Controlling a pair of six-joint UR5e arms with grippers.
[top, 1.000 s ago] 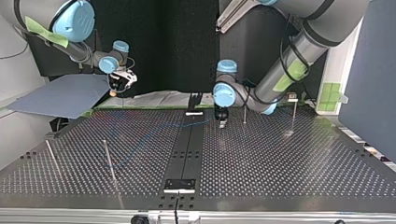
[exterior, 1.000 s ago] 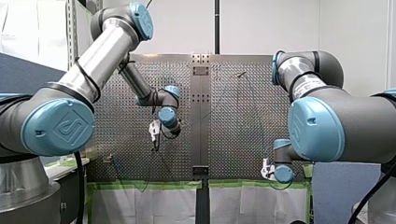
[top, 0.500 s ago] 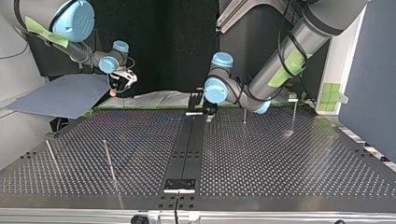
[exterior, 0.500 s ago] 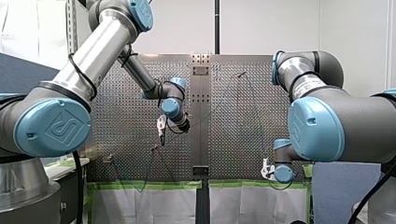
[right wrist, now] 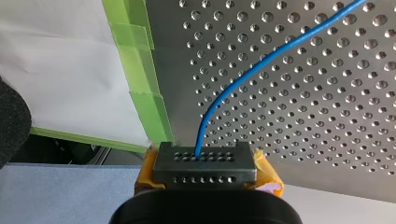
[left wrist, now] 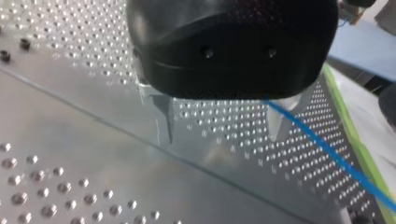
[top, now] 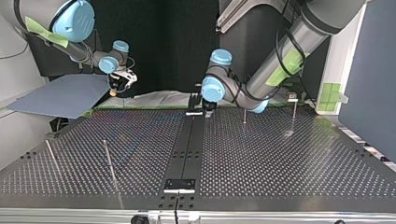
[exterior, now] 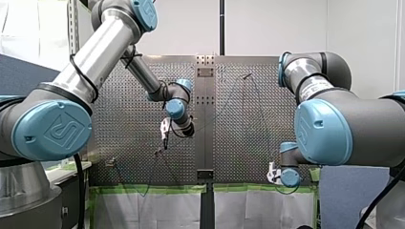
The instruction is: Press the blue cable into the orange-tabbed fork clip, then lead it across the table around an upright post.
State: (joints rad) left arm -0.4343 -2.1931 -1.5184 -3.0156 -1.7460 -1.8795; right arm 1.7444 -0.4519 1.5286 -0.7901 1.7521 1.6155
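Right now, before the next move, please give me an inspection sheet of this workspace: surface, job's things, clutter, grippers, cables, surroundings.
Surface: perforated table with a dark strip down its middle.
Job's things: blue cable; upright posts standing apart on the table; clip not made out.
Clutter: nothing seen.
Grippers: left gripper open, low over the table, the cable passing beside one finger; right gripper shut on the cable, near the table's taped edge.
Cables: only the blue cable, leading from the right gripper out over the table.
Surroundings: green tape along the table's edge; blue sheet beside it.
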